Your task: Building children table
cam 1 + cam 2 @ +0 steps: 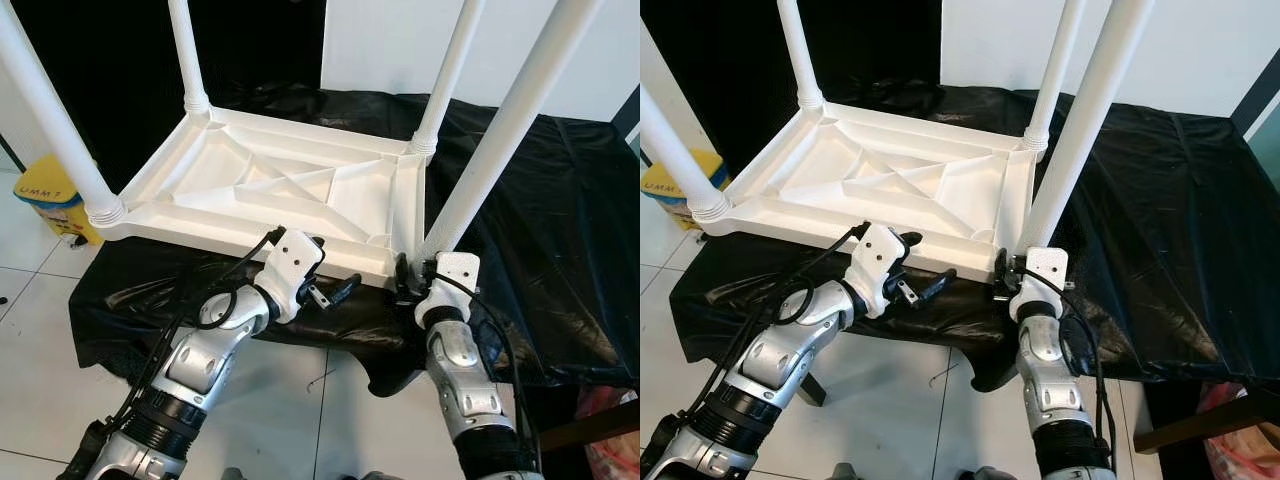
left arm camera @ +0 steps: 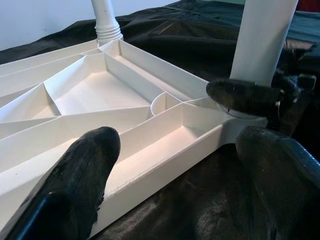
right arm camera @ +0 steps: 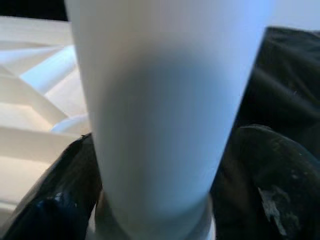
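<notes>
A black sheet (image 1: 540, 230) covers the support, bearing the upturned white table (image 1: 280, 185).

A plain indoor room, possibly a home or test space: white tiled floor (image 1: 30, 250), white wall (image 1: 400, 45), a worktop draped in black plastic sheeting (image 1: 540, 230), a yellow bin (image 1: 50, 195) beside its left edge.

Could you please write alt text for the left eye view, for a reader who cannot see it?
A white plastic children's table lies upside down on a black-covered surface, its four legs pointing up. The right gripper closes its fingers around the base of the near right leg, while the left gripper hovers open at the table's near edge.
</notes>
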Available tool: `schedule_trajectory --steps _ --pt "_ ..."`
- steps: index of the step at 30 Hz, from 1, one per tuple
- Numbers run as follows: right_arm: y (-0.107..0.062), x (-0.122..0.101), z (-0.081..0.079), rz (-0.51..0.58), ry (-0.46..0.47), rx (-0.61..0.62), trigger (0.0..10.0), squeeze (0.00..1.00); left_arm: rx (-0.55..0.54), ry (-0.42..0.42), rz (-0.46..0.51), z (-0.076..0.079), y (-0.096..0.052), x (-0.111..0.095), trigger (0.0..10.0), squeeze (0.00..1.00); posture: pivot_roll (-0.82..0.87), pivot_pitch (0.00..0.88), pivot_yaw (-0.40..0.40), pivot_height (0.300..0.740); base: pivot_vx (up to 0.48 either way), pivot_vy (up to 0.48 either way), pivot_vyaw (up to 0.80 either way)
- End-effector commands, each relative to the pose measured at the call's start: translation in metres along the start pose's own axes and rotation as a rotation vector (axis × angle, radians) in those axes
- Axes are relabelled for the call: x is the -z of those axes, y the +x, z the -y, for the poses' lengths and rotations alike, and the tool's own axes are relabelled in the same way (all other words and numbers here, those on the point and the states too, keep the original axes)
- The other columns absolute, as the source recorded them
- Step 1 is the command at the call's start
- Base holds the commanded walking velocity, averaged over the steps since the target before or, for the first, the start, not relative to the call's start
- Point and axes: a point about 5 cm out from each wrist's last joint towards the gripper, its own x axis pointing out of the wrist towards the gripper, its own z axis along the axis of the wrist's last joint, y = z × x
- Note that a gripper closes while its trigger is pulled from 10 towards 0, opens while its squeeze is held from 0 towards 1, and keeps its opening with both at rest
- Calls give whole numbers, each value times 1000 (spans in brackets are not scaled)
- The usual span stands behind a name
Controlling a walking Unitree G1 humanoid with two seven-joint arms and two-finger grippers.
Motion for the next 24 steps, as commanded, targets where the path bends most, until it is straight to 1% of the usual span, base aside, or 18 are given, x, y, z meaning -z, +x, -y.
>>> schedule_trajectory --steps 1,4,7,8,9,11,12,13,16,20,21,24 --pt "-3 0 2 8 7 -30 10000 1000 54 -4 -8 6 -2 2 10000 0 26 68 -81 740 0 0 0" --pt "-3 -2 10 16 10 -110 10000 1000 55 -2 -10 6 -3 2 10000 0 25 65 -80 740 0 0 0" --pt "-3 -4 14 20 1 -135 10000 1000 56 -1 -11 6 -3 2 10000 0 26 64 -80 740 0 0 0" --pt "-2 -5 20 14 -16 -237 10000 278 59 0 -13 6 -3 3 10000 0 23 64 -79 740 0 0 0" --pt "-1 -6 22 9 -20 -279 10000 278 60 0 -13 6 -3 3 10000 0 21 62 -76 740 0 0 0" --pt "-1 -6 23 5 -20 -303 10000 278 61 0 -14 6 -3 3 10000 0 21 62 -76 740 0 0 0" --pt "1 -6 24 9 -31 -329 10000 0 63 1 -13 7 -3 3 10000 0 20 62 -76 740 0 0 0" --pt "3 -7 25 13 -53 -374 10000 0 65 0 -12 7 -2 3 10000 0 18 61 -73 740 0 0 0" --pt "4 -8 25 16 -69 -407 10000 0 66 -1 -12 7 -2 3 10000 0 18 61 -73 740 0 0 0" --pt "17 -5 25 -13 -117 -527 10000 0 77 2 -8 7 0 2 10000 0 12 61 -67 740 0 0 0" --pt "17 -5 25 -13 -117 -527 10000 0 77 2 -8 7 0 2 10000 0 12 61 -67 740 0 0 0" --pt "24 -3 22 -34 -131 -574 10000 0 78 6 -6 6 1 1 10000 0 12 59 -68 740 0 0 0"
